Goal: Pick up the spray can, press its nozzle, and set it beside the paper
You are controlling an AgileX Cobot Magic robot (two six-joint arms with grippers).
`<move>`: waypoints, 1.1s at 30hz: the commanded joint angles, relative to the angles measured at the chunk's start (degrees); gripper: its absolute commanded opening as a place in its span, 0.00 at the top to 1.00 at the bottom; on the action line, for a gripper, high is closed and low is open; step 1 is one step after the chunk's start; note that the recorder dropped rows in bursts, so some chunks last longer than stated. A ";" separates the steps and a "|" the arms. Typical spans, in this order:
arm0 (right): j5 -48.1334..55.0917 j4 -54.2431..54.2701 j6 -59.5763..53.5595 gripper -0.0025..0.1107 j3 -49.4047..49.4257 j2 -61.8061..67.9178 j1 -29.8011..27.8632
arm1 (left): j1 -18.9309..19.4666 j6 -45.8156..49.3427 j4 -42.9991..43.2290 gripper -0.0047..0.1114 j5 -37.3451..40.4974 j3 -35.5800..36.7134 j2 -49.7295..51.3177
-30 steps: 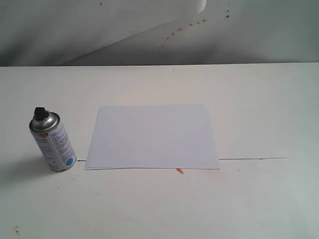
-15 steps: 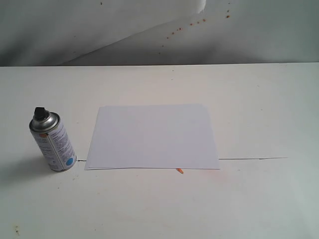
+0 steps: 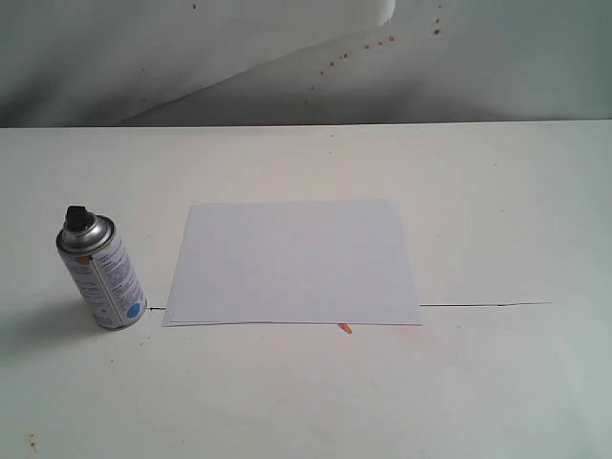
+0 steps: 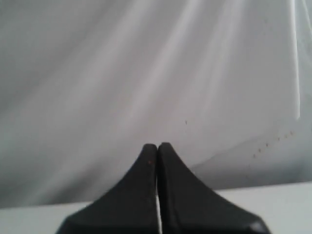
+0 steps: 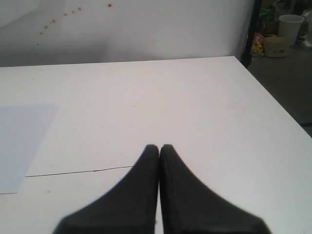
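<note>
White table (image 3: 497,210) fills most of the exterior view, with a creased grey-white backdrop (image 3: 191,57) behind it that has small orange-brown spots toward the upper right. The spray can (image 3: 103,277) stands at the left of the frame with its black nozzle (image 3: 75,217) on top. The paper (image 3: 292,263) lies flat in the middle, its left edge near the can but apart from it. A small orange fleck (image 3: 345,328) sits at the paper's lower edge, and a thin dark line (image 3: 488,305) runs off toward the right. Neither arm shows here.

From the left wrist, the left hand (image 4: 157,146) has its two dark fingers pressed together with nothing between them. It faces the backdrop over a strip of table, and the can is not in sight.

From the right wrist, the right hand (image 5: 159,147) is likewise closed and empty above bare table. One corner of the paper is visible, and a white cup (image 5: 291,24) stands in the room beyond the table's edge.

The can looks rigid, smooth and round, probably fairly light, so it may slip or topple if nudged. The labelled mid-body, below the domed shoulder, seems the best place to grip, since that leaves the narrow nozzle free for a straight downward press.
</note>
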 commanded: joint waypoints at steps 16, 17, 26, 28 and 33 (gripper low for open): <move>0.00 -0.60 -0.29 0.98 0.16 -0.36 -0.21 | 0.11 -6.00 -0.62 0.96 -2.83 -17.28 6.76; 0.00 -0.60 -0.29 0.98 0.16 -0.36 -0.21 | 0.11 -6.00 -0.62 0.96 -1.72 -20.21 9.47; 0.00 -0.60 -0.29 0.98 0.16 -0.36 -0.21 | 0.11 -6.03 0.50 0.96 -4.24 -37.87 31.59; 0.00 -0.60 -0.29 0.98 0.16 -0.36 -0.21 | 0.11 -6.03 1.32 0.96 -6.14 -38.10 35.39; 0.00 -0.60 -0.29 0.98 0.16 -0.36 -0.21 | 0.11 -6.19 1.32 0.96 -2.85 -38.10 43.25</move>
